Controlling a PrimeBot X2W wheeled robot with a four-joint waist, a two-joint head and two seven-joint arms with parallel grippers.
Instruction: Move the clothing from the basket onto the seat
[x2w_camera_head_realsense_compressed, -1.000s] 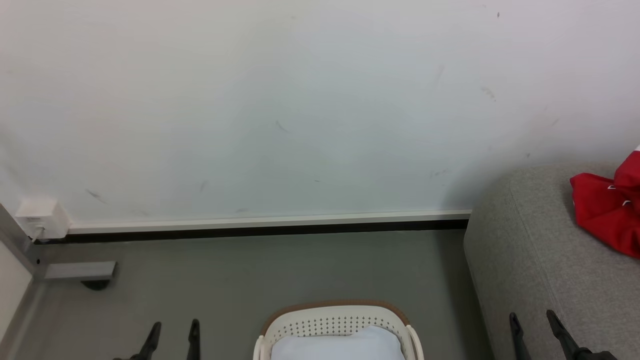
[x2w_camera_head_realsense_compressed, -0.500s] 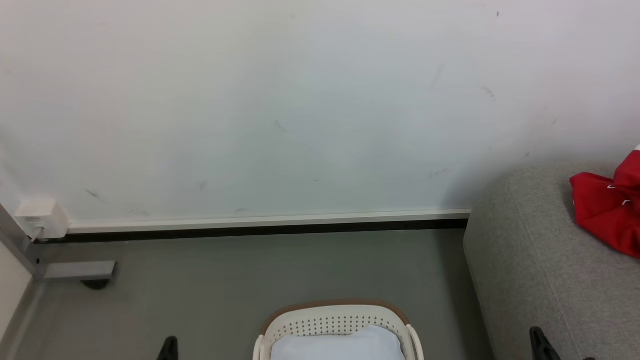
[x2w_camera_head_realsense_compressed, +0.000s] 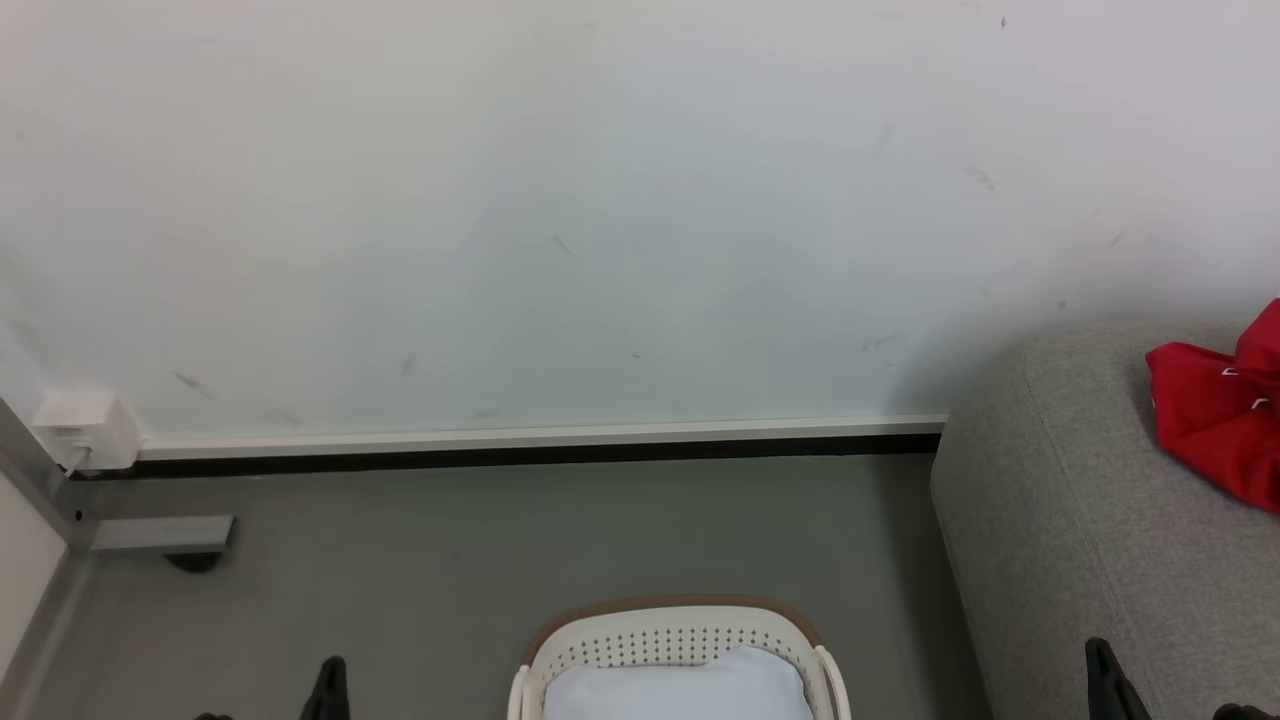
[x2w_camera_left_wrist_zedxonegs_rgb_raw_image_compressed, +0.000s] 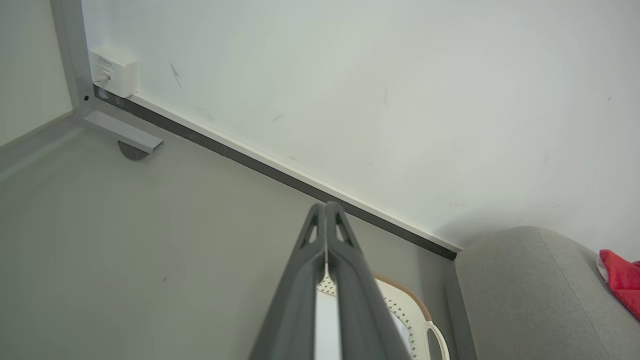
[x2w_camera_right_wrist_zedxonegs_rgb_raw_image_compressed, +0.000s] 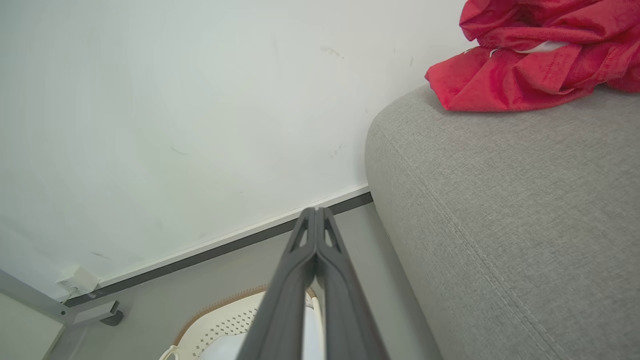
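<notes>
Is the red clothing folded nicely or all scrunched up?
Scrunched up. The red clothing lies in a bumpy, wrinkled heap on the grey seat, with no flat, tidy folds.

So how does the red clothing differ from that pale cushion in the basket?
The clothing is bright red and crumpled; the cushion is pale bluish-white and smooth. The clothing lies on the grey seat; the cushion sits in the basket. Both look soft.
</notes>
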